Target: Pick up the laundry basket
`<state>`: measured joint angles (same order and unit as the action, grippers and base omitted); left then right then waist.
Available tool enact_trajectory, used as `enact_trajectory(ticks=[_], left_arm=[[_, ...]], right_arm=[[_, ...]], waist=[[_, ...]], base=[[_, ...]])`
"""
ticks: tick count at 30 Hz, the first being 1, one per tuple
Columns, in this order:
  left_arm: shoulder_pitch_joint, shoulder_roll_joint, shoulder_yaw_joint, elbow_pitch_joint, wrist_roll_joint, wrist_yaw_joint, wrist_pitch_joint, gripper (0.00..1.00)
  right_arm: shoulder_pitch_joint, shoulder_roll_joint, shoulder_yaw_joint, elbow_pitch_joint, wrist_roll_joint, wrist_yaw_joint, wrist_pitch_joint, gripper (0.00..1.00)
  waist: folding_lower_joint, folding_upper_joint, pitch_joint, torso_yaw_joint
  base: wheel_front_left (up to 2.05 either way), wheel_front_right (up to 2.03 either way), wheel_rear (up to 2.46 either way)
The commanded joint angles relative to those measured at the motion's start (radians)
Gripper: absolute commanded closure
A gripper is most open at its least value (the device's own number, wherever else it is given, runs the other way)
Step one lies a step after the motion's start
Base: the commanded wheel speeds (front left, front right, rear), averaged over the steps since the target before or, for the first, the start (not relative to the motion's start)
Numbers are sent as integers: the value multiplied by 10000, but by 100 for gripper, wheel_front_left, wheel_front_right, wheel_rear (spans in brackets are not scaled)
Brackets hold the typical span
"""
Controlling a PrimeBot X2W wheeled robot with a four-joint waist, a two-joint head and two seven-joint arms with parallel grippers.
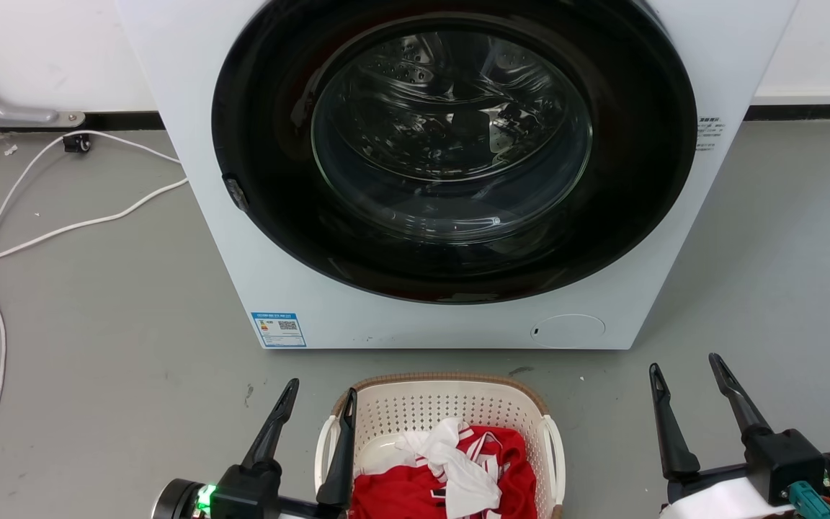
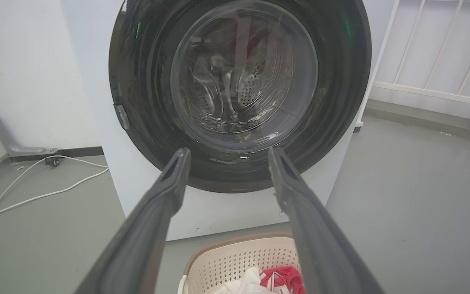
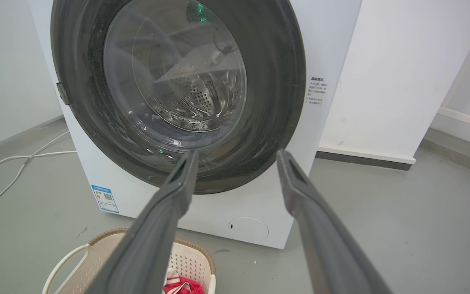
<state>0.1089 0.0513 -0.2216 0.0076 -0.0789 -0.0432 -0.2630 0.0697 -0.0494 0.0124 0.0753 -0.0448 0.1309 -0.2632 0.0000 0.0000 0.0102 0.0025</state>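
Note:
The cream laundry basket (image 1: pixel 451 411) with a brown rim and white side handles stands on the floor just in front of the washing machine, holding red and white clothes (image 1: pixel 451 468). My left gripper (image 1: pixel 320 393) is open beside the basket's left handle, its inner finger overlapping that handle in the head view. Off to the basket's right, my right gripper (image 1: pixel 687 366) is open and holds nothing. The basket (image 2: pixel 235 257) appears low between the fingers in the left wrist view, and the basket (image 3: pixel 92 257) lies at the lower left in the right wrist view.
A white front-loading washing machine (image 1: pixel 451 317) with a shut dark round door stands close behind the basket. White cables (image 1: pixel 62 231) trail across the grey floor at left. A white railing (image 2: pixel 435 90) stands to the machine's right.

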Motion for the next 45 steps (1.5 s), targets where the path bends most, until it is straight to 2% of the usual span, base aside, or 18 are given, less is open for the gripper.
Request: enact_trajectory(ticks=[1,12,16,23,28,32,38,45], left_arm=[[26,-12,2,19,-16,39,-28,0],[-188,-12,24,371,-110,80,-26,0],[-609,-9,68,773,-68,30,-26,0],[-2029,-11,450,1583,9,-27,-26,0],[-3261,2,588,2804,147,-190,-26,0],[-4265,187,861,4087,253,-113,-28,0],[-5788,449,1184,6011,163,-153,-28,0],[-7409,831,1331,8785,4,-278,67,0]], right_arm=[[-78,-16,8,-6,6,-5,-24,0],[-328,-16,2,-61,-4,-5,-24,0],[-526,-13,-57,324,351,-3,-18,0],[-1615,-11,121,1126,109,-3,115,0],[-2794,-11,168,1817,-5,-5,346,0],[-3752,-14,237,2660,227,-5,663,0],[-5125,-10,435,4354,431,-5,1204,0],[-6735,-11,828,6607,1463,-5,1912,0]], waist=[[0,0,4,1],[0,0,655,-62],[0,0,1476,-78],[0,0,3342,-160],[0,0,4548,-269],[0,0,5288,-345],[0,0,6214,-399],[0,0,7024,-469]], base=[[0,0,0],[0,0,0],[0,0,0],[0,0,0],[0,0,0],[0,0,0],[0,0,0],[0,0,0]])
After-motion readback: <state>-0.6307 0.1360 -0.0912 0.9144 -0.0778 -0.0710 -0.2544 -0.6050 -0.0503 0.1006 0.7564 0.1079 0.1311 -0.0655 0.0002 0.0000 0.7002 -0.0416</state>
